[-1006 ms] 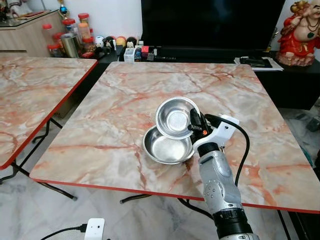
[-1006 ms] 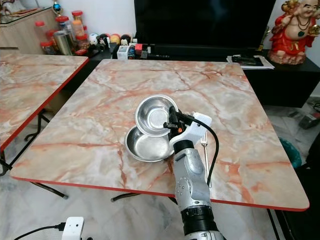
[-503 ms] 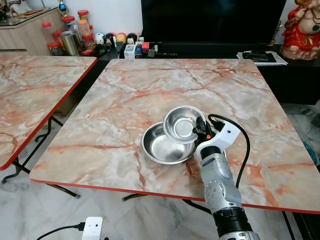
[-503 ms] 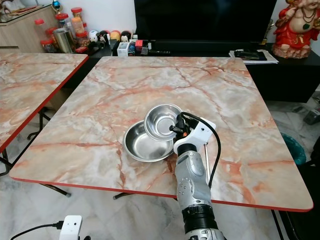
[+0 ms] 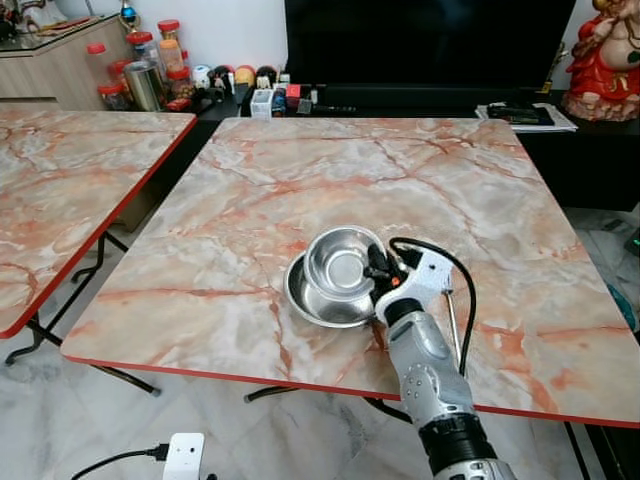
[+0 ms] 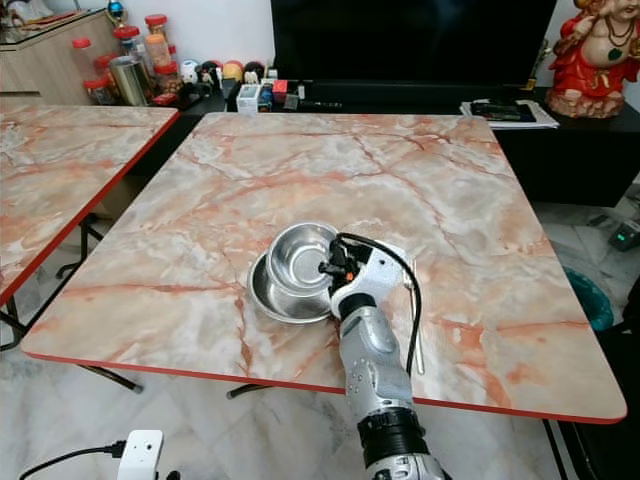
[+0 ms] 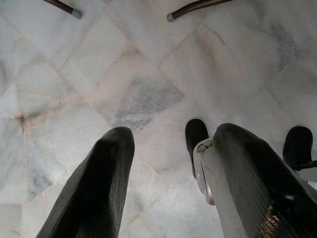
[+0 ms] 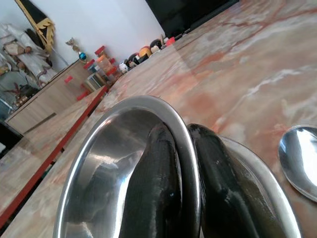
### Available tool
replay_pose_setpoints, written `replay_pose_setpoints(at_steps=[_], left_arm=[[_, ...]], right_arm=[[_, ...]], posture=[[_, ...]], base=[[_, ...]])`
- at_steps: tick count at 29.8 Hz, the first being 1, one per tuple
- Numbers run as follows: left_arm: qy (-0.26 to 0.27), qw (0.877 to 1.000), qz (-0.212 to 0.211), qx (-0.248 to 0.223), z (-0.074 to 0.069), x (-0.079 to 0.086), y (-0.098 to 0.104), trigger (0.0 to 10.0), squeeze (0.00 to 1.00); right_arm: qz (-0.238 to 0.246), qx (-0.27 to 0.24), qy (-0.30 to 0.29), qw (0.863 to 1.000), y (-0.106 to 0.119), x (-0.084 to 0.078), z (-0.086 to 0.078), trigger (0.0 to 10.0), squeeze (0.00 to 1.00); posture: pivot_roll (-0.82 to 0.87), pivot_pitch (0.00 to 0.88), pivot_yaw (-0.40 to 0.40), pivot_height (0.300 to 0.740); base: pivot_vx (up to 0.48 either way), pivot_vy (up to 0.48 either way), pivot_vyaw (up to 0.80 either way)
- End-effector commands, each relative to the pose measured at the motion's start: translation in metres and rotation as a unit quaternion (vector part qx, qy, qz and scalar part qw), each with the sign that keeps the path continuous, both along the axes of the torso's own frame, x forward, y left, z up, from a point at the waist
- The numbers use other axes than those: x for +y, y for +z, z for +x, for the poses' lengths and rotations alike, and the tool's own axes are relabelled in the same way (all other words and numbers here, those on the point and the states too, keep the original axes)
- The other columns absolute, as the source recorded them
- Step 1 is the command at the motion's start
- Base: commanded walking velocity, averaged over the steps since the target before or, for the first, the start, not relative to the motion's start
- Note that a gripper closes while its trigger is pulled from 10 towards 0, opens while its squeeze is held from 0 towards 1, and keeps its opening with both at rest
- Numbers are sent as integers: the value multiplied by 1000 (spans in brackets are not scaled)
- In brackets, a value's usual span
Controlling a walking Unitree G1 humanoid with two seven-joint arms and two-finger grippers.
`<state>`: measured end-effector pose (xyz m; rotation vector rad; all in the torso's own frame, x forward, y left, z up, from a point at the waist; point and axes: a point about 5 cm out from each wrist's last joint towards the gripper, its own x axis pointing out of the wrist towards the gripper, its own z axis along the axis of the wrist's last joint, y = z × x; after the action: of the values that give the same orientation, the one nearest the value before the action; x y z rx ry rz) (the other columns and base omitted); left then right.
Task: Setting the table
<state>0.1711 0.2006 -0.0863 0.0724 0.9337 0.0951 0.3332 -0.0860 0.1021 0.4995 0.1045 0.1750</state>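
While the right gripper (image 5: 374, 268) reaches over the square marble-patterned table with a red edge (image 5: 300, 180), its two black fingers (image 8: 153, 188) are pinched close on the rim of a small round stainless-steel bowl (image 5: 342, 262), one finger inside the wall and one outside.

- Small bowl: held above and partly inside a larger shallow stainless-steel bowl (image 5: 310, 300); whether their surfaces touch cannot be told. The pair sits toward the near middle of the table.
- Larger bowl: rests on the tabletop, its rim showing to the robot's left of and in front of the small one.
- Long thin metal utensil (image 5: 452, 328): lies flat on the table just to the right of the silver forearm, handle running toward the near edge.
- Shiny spoon bowl (image 8: 297, 158): seen from the right wrist lying on the marble beside the larger bowl; the head views show no such detail.
- Left gripper (image 7: 168, 188): hangs low over pale marble floor tiles (image 7: 99, 74), its fingers set well apart and holding nothing; the robot's dark feet sit below it.
- Second marble-patterned table (image 5: 60, 180): stands to the left, apart from the first.
- Black television (image 5: 420, 45): on a dark cabinet beyond the far edge.
- Red-lidded jars (image 5: 150, 60): grouped at the far left.
- Red and gold figurine (image 6: 590, 55): at the far right.
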Motion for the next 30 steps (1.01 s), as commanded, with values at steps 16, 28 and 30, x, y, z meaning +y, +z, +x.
replay_pose_setpoints(at_steps=[16, 28, 30], left_arm=[[2, 1000, -3, 7, -1, -2, -1, 10000, 0], [0, 1000, -3, 11, -1, -4, -2, 10000, 0], [0, 1000, -3, 11, -1, -4, -2, 10000, 0]], right_arm=[[-26, 13, 23, 999, 1, 17, 6, 10000, 0], [-37, 25, 27, 999, -3, 17, 7, 10000, 0], [-40, 27, 29, 998, -4, 18, 7, 10000, 0]], posture=[[24, 0, 21, 736], [23, 0, 19, 736], [23, 0, 17, 736]], base=[[0, 0, 0], [0, 0, 0], [0, 0, 0]])
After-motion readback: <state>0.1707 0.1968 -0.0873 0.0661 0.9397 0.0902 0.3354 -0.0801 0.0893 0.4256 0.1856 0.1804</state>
